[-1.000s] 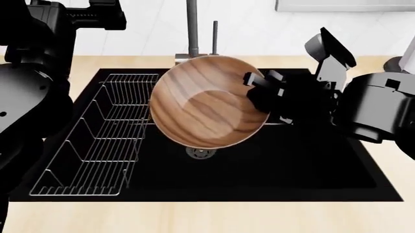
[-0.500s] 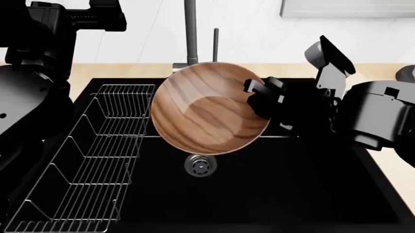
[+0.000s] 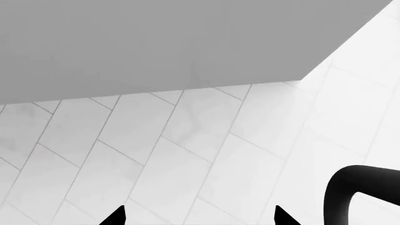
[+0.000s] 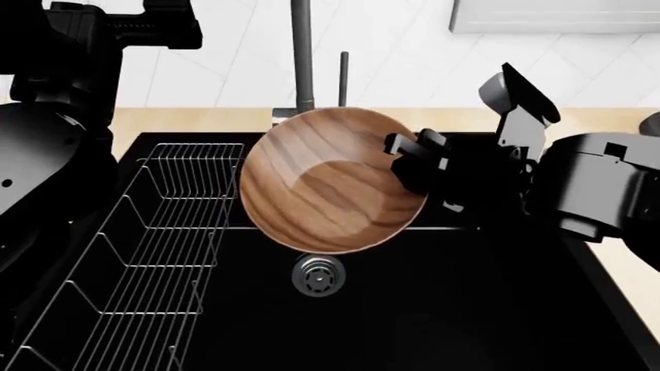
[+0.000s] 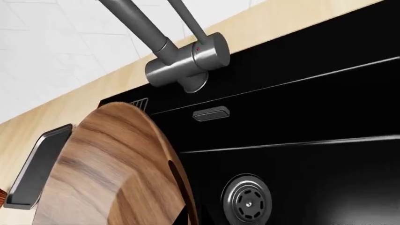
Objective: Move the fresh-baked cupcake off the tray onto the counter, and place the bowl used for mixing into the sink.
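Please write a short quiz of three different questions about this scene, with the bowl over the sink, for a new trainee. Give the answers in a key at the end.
1. True or false: the bowl lies flat on the floor of the sink.
2. Which gripper holds the bowl? A) the left gripper B) the right gripper C) neither
3. Fill in: in the head view, directly below the bowl's lower rim, the round steel part is the ____.

Key
1. False. The bowl is tilted and held above the basin.
2. B. Its fingers clamp the rim on the robot's right side.
3. drain.
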